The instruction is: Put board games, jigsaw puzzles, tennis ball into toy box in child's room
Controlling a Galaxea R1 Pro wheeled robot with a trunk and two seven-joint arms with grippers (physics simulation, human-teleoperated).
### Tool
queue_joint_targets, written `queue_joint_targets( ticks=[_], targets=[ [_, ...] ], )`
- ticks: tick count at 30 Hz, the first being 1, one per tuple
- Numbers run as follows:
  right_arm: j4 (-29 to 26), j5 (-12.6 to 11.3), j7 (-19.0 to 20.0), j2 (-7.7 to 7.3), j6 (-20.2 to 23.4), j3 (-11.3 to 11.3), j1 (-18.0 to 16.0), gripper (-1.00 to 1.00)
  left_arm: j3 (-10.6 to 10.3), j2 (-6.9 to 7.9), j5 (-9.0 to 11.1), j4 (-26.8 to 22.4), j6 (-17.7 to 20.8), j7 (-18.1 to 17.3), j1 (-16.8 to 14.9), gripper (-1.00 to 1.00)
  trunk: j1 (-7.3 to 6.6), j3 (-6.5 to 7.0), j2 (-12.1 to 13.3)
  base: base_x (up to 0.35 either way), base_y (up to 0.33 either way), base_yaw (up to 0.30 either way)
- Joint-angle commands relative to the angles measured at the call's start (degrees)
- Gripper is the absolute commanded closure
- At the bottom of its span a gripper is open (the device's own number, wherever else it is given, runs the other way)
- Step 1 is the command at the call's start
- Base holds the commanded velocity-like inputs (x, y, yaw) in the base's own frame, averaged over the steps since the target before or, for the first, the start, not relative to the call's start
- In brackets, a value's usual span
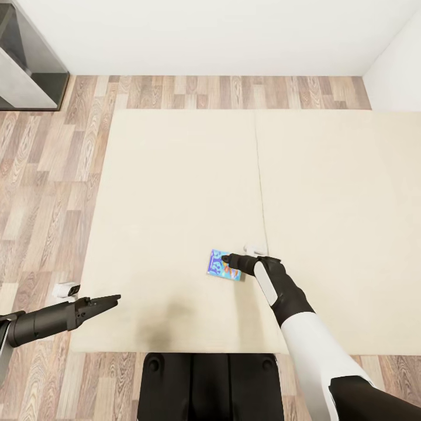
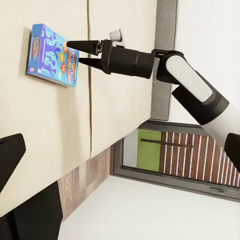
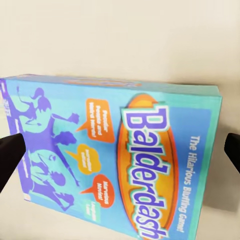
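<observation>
A blue board game (image 1: 221, 264) marked Balderdash lies flat on the beige bed (image 1: 175, 175), near its front edge. My right gripper (image 1: 229, 259) hovers open just above the box's right end. In the right wrist view the board game (image 3: 120, 160) sits between the two dark fingertips (image 3: 10, 155), which stand wide apart at either side. From the left wrist view, the right gripper (image 2: 75, 51) points at the board game (image 2: 50, 55) with its jaws spread. My left gripper (image 1: 116, 300) hangs open over the bed's front left corner, holding nothing.
Wood-plank floor (image 1: 41, 204) surrounds the bed on the left and far sides. A small white and black camera is mounted on the left arm. A grey and black piece of furniture (image 1: 29, 64) stands at the far left. White walls (image 1: 234, 29) close the far side.
</observation>
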Motion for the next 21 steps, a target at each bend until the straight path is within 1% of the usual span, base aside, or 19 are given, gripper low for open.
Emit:
queue_joint_targets(
  ticks=[1,6,21],
  targets=[
    [0.42,0.01,0.28,0.01,0.27,0.00,-0.01,-1.00,0.03,0.01,-0.06,-0.01,0.61,-0.25,-0.01,-1.00,0.03,-0.06,-0.09,0.000,0.000,0.000],
    [1.46,0.03,0.39,-0.04,0.21,0.00,-0.01,-1.00,0.01,0.01,-0.06,-0.01,0.61,-0.25,-0.01,-1.00,0.03,-0.06,-0.09,0.000,0.000,0.000],
    [1.77,0.01,0.42,-0.11,0.18,0.00,-0.01,-1.00,0.02,0.01,-0.06,-0.01,0.61,-0.25,-0.01,-1.00,0.03,-0.06,-0.09,0.000,0.000,0.000]
  ],
)
